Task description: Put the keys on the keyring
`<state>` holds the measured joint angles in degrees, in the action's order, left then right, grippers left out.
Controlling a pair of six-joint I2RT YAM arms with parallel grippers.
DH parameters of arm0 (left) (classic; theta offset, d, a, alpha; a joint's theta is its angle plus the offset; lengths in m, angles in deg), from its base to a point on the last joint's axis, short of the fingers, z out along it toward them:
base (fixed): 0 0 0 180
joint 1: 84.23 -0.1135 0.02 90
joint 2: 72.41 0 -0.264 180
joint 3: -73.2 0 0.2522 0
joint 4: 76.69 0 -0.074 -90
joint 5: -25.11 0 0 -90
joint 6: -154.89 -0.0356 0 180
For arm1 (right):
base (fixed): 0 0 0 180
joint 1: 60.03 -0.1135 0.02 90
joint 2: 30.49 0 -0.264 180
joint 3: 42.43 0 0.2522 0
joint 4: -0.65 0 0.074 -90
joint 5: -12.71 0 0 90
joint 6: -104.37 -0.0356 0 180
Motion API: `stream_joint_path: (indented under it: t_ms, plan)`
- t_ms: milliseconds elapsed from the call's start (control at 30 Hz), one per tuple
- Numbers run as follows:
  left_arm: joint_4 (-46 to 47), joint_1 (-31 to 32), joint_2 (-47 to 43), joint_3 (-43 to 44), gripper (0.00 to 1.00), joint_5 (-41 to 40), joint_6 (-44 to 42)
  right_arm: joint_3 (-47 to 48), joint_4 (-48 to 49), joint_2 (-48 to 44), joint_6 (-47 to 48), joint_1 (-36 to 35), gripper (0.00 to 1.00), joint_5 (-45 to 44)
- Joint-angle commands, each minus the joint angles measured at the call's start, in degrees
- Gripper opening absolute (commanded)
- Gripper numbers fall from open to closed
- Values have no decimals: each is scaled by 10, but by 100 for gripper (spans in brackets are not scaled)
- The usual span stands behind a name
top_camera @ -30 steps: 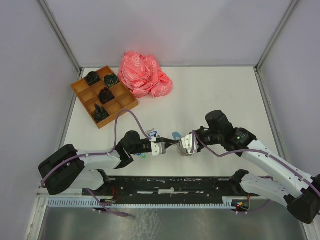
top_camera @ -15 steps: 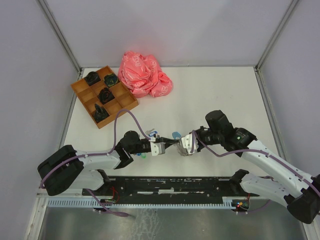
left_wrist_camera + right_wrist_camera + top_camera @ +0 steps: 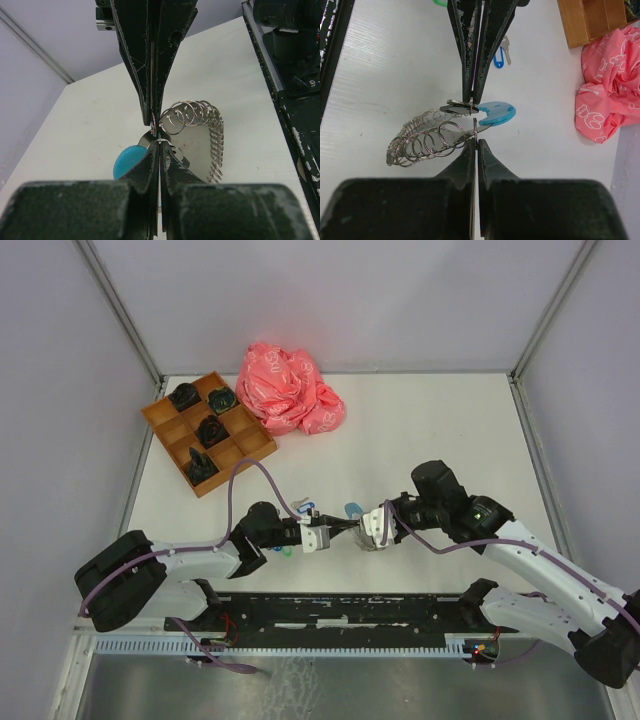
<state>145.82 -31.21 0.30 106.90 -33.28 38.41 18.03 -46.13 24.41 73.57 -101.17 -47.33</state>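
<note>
Left fingers [image 3: 145,167] and right fingers [image 3: 461,162] are pinched tight on the keyring [image 3: 420,145] (near its light blue segment [image 3: 496,113]), mid near edge of the desk [image 3: 420,430]. A blue-tagged key [image 3: 499,54] lies loose, so threading seems hardly begun.

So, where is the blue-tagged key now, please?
In the right wrist view, the blue-tagged key lies top centre, above the keyring, left of the wooden tray.
</note>
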Motion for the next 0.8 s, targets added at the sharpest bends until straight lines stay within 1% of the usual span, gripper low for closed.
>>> stream_joint_path:
  t_ms: [0, 767]
  plan:
    - [29, 5, -13, 15, 3, 7, 8, 13, 35, -13, -8, -3, 1, 8]
    - [33, 6, -7, 19, 3, -10, 13, 13, 34, -13, -9, -3, 1, 14]
